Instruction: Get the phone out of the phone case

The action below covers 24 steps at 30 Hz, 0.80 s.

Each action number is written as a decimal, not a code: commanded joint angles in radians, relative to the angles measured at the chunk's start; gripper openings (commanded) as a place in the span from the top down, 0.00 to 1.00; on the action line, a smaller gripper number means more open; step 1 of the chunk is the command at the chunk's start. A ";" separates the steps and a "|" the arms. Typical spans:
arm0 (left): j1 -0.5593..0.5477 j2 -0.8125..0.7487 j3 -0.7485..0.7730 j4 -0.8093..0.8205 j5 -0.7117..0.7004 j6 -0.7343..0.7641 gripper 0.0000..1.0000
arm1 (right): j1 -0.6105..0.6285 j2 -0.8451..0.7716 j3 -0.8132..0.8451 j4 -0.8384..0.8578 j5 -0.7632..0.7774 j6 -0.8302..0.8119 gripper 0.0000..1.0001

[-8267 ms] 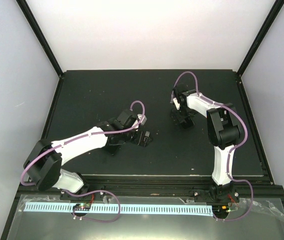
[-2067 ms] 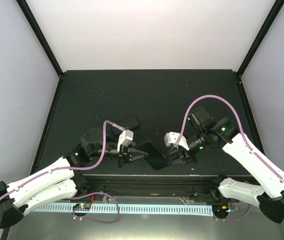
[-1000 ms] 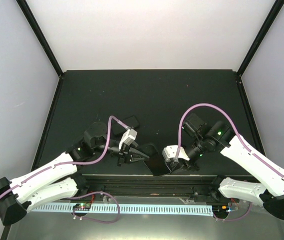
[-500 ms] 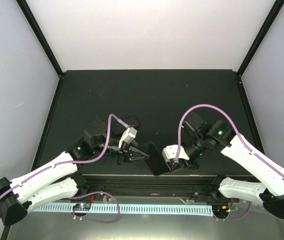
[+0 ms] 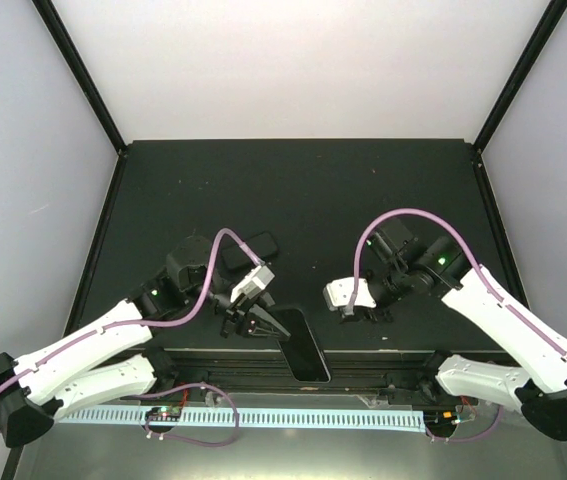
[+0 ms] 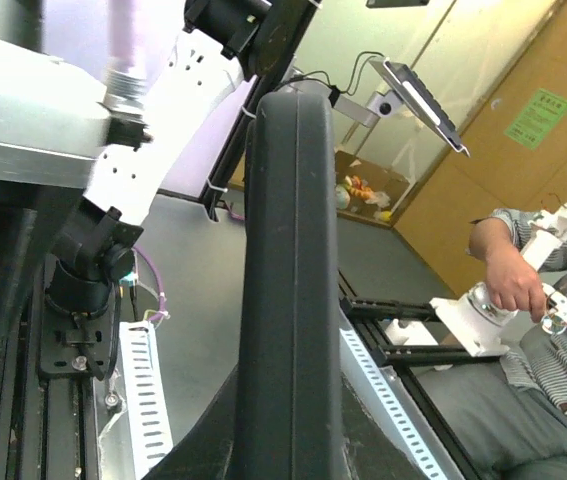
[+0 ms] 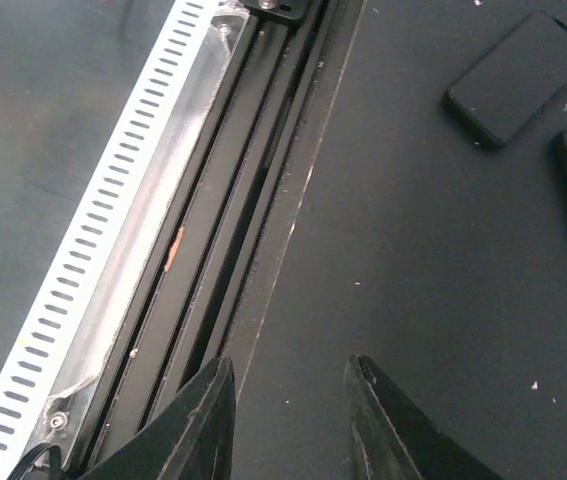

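Left wrist view: phone (image 6: 291, 280) stands edge-on up the centre of frame, thick black rounded edge with a fine line along it. Left hand (image 6: 289, 425) clamps it at the bottom, dark fingers (image 6: 213, 435) on either side. Left of it: white arm link (image 6: 163, 130), black base (image 6: 78, 325), slotted rail (image 6: 148, 400). Far right: seated person (image 6: 553, 340), green sign (image 6: 541, 118).

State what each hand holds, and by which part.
The left hand grips the phone by one end, the rest jutting free. The right hand is open and holds nothing.
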 commanded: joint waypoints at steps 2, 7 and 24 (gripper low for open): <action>0.019 -0.022 0.051 -0.051 0.034 0.077 0.99 | -0.075 0.025 0.015 0.057 -0.129 0.041 0.68; 0.099 -0.048 0.004 -0.038 -0.077 0.067 0.99 | -0.114 -0.047 -0.071 0.257 -0.182 0.288 0.63; 0.266 0.013 0.042 -0.131 -0.247 0.234 0.99 | -0.118 -0.043 -0.218 0.361 -0.215 0.278 0.62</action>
